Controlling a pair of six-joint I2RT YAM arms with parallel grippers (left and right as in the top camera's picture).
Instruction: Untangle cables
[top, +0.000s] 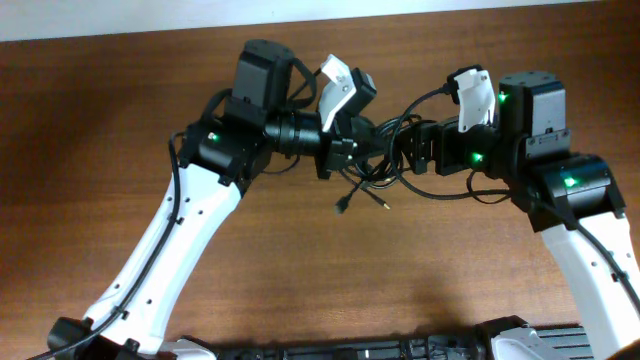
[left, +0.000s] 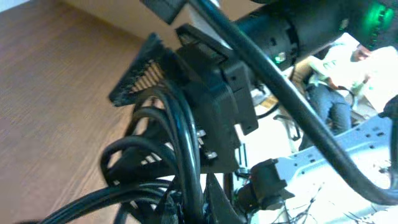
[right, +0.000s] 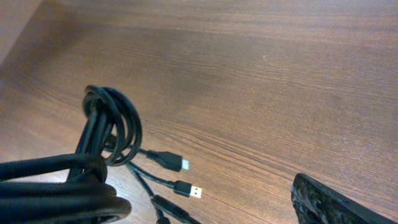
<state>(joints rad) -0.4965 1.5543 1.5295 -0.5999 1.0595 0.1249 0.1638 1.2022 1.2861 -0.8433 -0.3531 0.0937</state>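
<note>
**Q:** What is the condition of the left end effector (top: 340, 150)?

**A:** In the overhead view it sits left of centre, pointing right, up against the cables (top: 385, 152). The left wrist view shows one ribbed finger (left: 140, 73) of the right end effector at upper left of centre. Black cable loops (left: 180, 137) run just beside it. The loops mask the jaw opening, but the left jaws are nearly closed, most likely gripping the cables.

**Q:** Where are the cables?

**A:** They form one tangled black bundle at upper centre of the overhead view, between the two end effectors and over the wooden worktop (top: 300, 270). Plug ends (top: 342, 207) trail below the bundle. The right wrist view shows a coil (right: 106, 124) at left of frame, with two metal-tipped plugs (right: 182, 165) at lower centre.

**Q:** What is the condition of the right end effector (top: 420, 152)?

**A:** It sits right of the bundle, pointing left and meeting it. The right wrist view shows one textured fingertip (right: 329, 202) at lower right, well apart from the coil. The other finger is out of frame, but the jaws are open and hold nothing.
</note>
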